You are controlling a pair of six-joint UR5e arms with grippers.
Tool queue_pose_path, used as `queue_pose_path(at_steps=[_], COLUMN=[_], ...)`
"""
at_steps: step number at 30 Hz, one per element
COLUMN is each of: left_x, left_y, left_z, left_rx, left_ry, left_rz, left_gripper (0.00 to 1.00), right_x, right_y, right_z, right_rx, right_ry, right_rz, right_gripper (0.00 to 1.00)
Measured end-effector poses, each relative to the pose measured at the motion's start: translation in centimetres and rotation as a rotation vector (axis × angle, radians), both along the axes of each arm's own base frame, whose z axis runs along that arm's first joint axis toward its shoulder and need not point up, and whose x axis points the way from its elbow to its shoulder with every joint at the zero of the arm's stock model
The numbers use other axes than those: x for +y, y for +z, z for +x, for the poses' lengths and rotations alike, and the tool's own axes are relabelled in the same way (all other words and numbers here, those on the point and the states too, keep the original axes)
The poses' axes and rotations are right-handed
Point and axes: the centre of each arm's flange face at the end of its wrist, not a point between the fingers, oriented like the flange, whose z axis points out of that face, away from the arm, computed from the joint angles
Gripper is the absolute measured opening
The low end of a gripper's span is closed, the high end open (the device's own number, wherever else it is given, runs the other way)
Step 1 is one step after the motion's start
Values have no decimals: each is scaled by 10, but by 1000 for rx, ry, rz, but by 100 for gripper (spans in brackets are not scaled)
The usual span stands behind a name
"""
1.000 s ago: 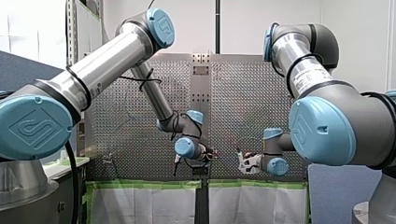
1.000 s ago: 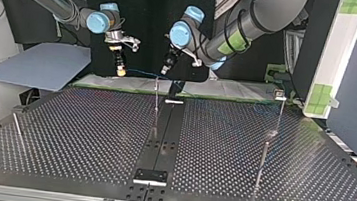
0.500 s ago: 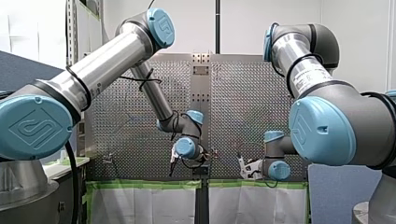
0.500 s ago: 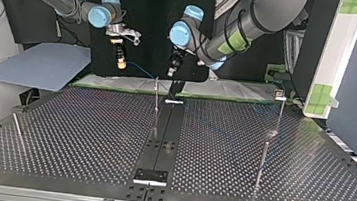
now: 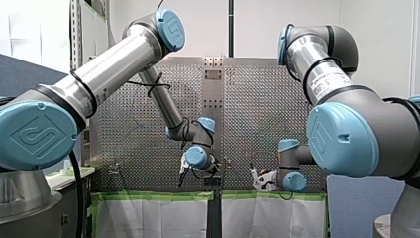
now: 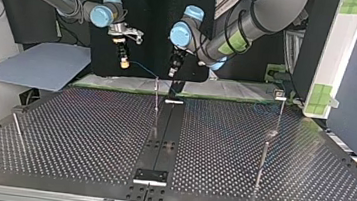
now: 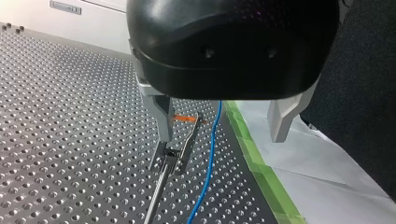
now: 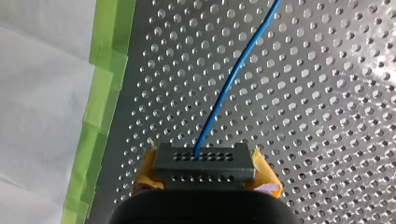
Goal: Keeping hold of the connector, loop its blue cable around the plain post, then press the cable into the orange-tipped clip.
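right jaws point down clamping the connector [image 8: 203, 161]; left jaws, wide, hang seemingly above the clip [image 7: 186, 140].

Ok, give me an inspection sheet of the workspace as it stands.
Surface: perforated table, thin posts standing on it.
Job's things: connector held by right gripper; orange-tipped clip holds no cable.
Clutter: nothing seen.
Grippers: right gripper shut on connector; left gripper open.
Cables: blue cable runs from connector, passing beside clip.
Surroundings: green tape and white sheet along table edge.
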Motion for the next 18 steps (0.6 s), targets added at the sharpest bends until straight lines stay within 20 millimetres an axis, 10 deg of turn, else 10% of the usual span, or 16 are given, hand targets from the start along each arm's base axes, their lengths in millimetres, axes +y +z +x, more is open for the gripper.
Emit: queue_pose_path(at_steps=[18], left_x=[14], left_y=[-9], left_z=[-5], left_rx=[40], left_ry=[37], left_rz=[-40], left_gripper=[100], right_x=[23], right_y=[-5], right_z=[8], right_rx=[10], right_ry=[104], right_rz=[3], right_gripper=[0])
